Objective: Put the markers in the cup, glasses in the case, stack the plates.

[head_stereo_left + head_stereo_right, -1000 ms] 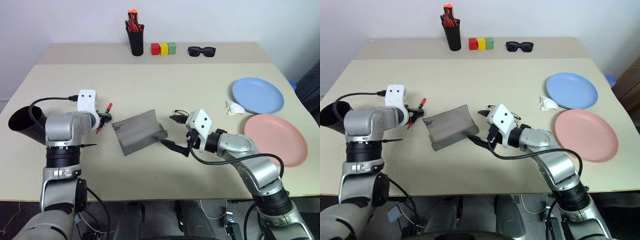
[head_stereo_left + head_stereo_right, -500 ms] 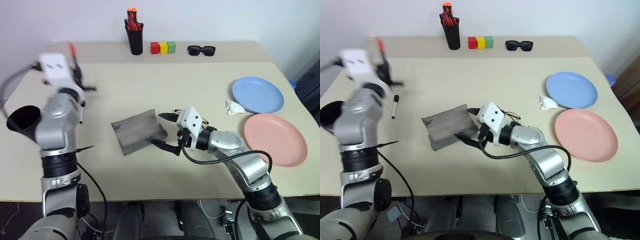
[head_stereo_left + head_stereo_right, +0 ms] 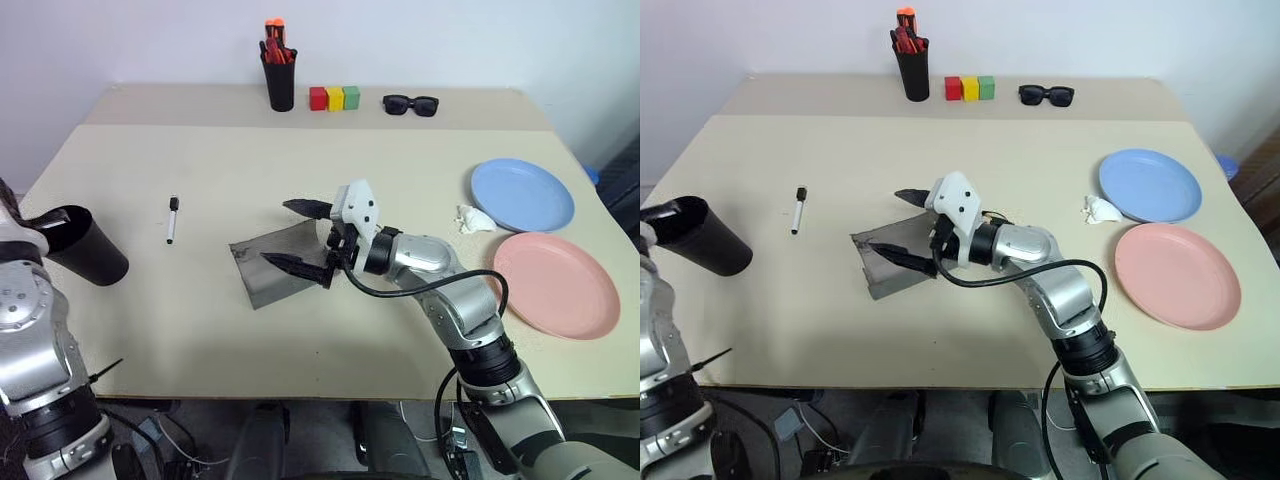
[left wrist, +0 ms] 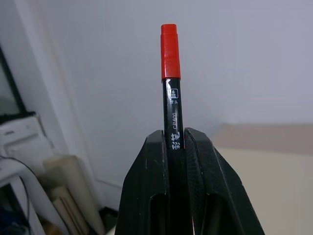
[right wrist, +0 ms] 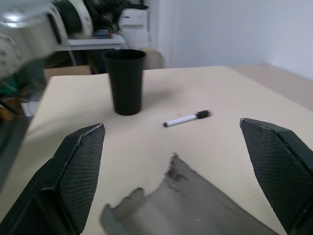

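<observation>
Gripping the slim red-and-black marker (image 4: 171,88), the left hand (image 4: 176,142) is clamped shut; the right hand (image 3: 305,236) gapes empty over the grey fabric case (image 3: 270,268). White marker (image 3: 171,218) lies near the black plastic cup (image 3: 75,243); plates (image 3: 520,193) unstacked.

Left arm: forearm rising at the 9 o'clock edge of the head views. Left claw (image 4: 177,147): both black fingers clamped on the red marker (image 4: 171,93), which stands straight out between them.

Right arm: reaching in from 5 o'clock, elbow bent, wrist turned toward 9 o'clock. Right claw (image 3: 303,236): fingers spread wide, gripping nothing, poised over the grey case (image 3: 262,268).
</observation>
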Robot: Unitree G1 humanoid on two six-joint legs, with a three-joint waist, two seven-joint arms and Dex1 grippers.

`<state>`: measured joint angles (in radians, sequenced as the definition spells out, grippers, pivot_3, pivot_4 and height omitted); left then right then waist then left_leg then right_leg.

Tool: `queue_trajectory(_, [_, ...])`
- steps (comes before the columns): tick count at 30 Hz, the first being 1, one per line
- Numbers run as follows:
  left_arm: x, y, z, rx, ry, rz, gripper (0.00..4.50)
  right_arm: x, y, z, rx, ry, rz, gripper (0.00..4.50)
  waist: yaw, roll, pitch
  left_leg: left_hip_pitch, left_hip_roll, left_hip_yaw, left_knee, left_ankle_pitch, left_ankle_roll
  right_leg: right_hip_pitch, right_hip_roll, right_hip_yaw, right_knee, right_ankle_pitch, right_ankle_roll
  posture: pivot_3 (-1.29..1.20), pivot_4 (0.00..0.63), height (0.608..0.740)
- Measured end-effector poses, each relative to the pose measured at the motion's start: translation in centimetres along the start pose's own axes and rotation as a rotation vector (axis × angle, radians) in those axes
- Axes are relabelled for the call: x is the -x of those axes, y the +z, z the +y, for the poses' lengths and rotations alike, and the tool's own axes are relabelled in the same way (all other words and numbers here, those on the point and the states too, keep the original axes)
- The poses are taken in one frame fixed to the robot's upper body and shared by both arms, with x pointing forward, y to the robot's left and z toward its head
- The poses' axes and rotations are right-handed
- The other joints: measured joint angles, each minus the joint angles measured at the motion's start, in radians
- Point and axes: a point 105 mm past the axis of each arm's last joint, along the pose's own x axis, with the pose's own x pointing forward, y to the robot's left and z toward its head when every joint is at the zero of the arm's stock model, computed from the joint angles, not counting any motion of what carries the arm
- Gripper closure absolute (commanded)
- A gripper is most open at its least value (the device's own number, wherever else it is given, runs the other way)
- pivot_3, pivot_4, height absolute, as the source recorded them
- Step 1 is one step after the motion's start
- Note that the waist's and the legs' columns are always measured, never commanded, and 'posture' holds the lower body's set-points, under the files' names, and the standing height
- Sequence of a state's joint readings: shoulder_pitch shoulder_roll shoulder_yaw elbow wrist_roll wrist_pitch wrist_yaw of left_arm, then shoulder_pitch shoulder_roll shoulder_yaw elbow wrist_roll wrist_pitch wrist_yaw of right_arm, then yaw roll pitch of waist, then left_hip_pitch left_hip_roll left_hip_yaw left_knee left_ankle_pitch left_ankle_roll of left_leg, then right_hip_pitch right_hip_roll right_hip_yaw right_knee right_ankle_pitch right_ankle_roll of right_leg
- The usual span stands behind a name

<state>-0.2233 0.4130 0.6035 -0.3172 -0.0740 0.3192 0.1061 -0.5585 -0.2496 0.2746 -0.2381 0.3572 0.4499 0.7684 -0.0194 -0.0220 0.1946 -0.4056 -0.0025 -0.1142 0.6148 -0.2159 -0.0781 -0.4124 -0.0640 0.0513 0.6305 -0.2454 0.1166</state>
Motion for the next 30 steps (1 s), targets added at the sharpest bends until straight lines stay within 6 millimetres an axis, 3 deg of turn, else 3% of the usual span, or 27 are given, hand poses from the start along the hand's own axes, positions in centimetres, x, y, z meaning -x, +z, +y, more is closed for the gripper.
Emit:
queue_trajectory(5, [1.0,-1.6,0.0,-0.004,0.004,0.042,4.45,-0.1,0.1,0.1,0.0,0.006,-0.004,0.0,-0.003,0.0,0.0,0.001,0.001,0.0,-0.001,0.0,0.0,0.0,0.001,0.0,0.001,0.0,0.0,0.0,0.15,0.74])
queue_trajectory(11, [1.2,-3.0,-0.2,0.008,0.007,0.078,1.62,-0.1,0.1,0.1,0.0,0.005,-0.004,0.0,-0.001,0.0,0.0,0.001,0.0,0.0,0.0,0.0,0.0,0.0,0.001,0.0,0.0,0.0,0.0,0.0,0.15,0.74])
queue_trajectory(14, [1.2,-3.2,-0.4,0.024,0.009,0.08,1.62,-0.1,0.0,0.1,0.001,0.004,-0.004,0.0,-0.001,0.0,0.0,0.001,0.0,0.0,0.0,0.0,0.0,0.0,0.001,0.0,0.0,0.0,0.0,0.0,0.15,0.74])
queue_trajectory(17, [0.6,-2.0,-1.2,0.078,-0.003,0.035,1.62,0.0,0.0,0.0,0.002,0.002,-0.002,0.0,0.0,0.0,0.0,0.001,0.0,0.0,0.0,0.0,0.0,0.0,0.001,0.0,0.0,0.0,0.0,0.0,0.15,0.74])
queue_trajectory(20, [-0.4,0.8,-3.8,0.15,-0.098,-0.039,1.62,0.0,0.0,0.0,0.006,0.0,0.0,0.0,0.004,0.0,0.0,0.001,0.0,0.0,0.0,0.0,0.0,0.001,0.0,0.0,0.0,0.0,0.0,0.0,0.15,0.74])
queue_trajectory(23, [-1.1,3.1,-7.9,0.148,-0.26,-0.039,0.78,0.0,-0.1,0.1,0.009,0.0,0.003,0.0,0.002,0.0,0.0,0.001,0.0,0.0,0.0,0.0,0.0,0.001,0.001,0.0,0.0,0.0,0.0,0.0,0.15,0.74])
queue_trajectory(24, [-1.1,3.2,-9.3,0.122,-0.312,-0.009,0.25,0.0,-0.2,0.1,0.01,0.0,0.005,0.0,0.0,0.0,0.0,0.001,0.0,0.0,0.0,0.0,0.0,0.001,0.001,0.0,0.0,0.0,0.0,0.0,0.15,0.74])
queue_trajectory(25, [-1.1,3.0,-10.2,0.107,-0.342,0.028,0.02,0.0,-0.3,0.1,0.009,0.0,0.006,0.0,-0.005,0.0,0.0,0.002,0.0,0.0,-0.001,0.0,0.0,0.001,0.001,0.0,0.0,0.0,0.0,0.0,0.15,0.74])
queue_trajectory(27, [-1.2,1.7,-12.1,0.077,-0.359,0.156,0.02,0.1,-0.6,0.1,0.002,-0.007,0.013,0.0,-0.01,0.0,0.0,0.002,0.0,-0.001,-0.001,0.0,0.0,0.001,0.002,0.0,0.001,0.0,0.0,0.0,0.15,0.74])
queue_trajectory(30, [-1.6,-2.0,-14.2,0.053,-0.305,0.48,0.02,0.1,-0.9,0.1,-0.003,-0.009,0.016,0.0,-0.021,0.0,0.0,0.002,0.0,-0.002,0.0,0.0,0.0,0.002,0.002,-0.001,0.002,0.0,0.0,0.0,0.15,0.74])
